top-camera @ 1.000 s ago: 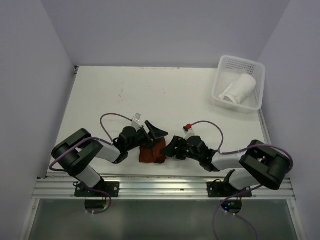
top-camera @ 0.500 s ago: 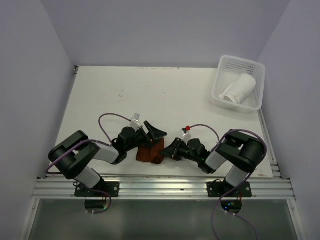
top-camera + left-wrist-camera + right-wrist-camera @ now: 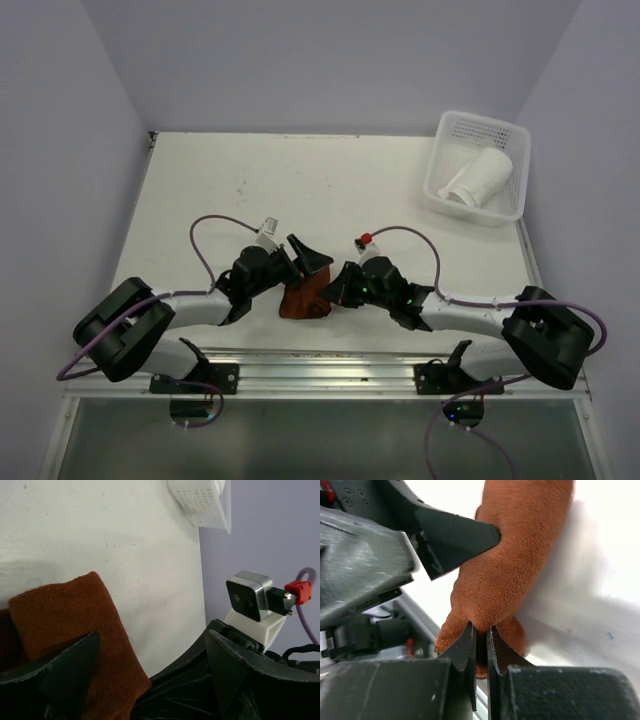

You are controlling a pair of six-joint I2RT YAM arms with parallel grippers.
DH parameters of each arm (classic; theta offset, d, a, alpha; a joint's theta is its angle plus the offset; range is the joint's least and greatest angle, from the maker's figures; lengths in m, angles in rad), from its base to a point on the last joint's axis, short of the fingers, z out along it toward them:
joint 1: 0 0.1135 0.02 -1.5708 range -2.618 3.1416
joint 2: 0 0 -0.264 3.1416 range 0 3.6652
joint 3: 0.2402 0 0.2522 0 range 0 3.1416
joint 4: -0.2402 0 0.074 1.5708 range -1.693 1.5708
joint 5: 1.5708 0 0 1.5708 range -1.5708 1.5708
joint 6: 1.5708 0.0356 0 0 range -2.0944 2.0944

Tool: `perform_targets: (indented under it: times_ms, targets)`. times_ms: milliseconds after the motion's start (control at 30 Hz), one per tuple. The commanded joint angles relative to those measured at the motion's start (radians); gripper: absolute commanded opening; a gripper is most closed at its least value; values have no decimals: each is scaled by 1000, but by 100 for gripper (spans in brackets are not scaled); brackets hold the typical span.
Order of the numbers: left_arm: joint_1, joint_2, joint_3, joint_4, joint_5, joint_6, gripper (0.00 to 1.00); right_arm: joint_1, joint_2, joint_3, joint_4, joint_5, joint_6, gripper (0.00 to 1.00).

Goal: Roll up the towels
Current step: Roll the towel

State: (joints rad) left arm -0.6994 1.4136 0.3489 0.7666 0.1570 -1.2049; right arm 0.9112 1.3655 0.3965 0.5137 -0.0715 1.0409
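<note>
From above, you have the rust-brown towel point(image 3: 303, 298) bunched into a short roll at the near edge of the table point(image 3: 300, 190), squeezed between both arms. The left fingers point(image 3: 312, 260) are spread wide over its far side, bracing rather than gripping. The right fingers point(image 3: 336, 288) come in from the other end. The white towel point(image 3: 480, 178) lies rolled in the basket point(image 3: 438, 140) at the far right corner, so that one looks finished.

From your left wrist, the left fingers point(image 3: 67, 670) straddle the towel point(image 3: 75, 620) with open air between them. Nothing is grasped, and the spread probably keeps the roll from unwinding.

From your right wrist, the right fingers point(image 3: 462, 652) are clenched on a thin fold at the towel's point(image 3: 520, 555) near end. One left finger point(image 3: 450, 537) presses its side. That pinch likely holds the loose tail so the roll stays tight. The bite looks shallow, so it could slip if you lift.
</note>
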Motion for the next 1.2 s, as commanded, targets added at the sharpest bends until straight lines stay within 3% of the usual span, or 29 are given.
perform_targets:
  times_ms: [0,167,567,933,1167]
  targets:
    - [9,-53,53,-110,-50,90,90,5,-69,146,-555,168,-214,0]
    - [9,-79,90,-154,-46,107,90,5,19,271,-745,173,-304,0]
    - [9,-114,151,-214,-60,140,91,12,23,343,-925,343,-377,0]
    - [14,-5,190,-109,4,15,90,159,142,517,-1136,619,-441,0]
    - [27,5,147,-38,30,-53,90,192,204,590,-1211,696,-436,0]
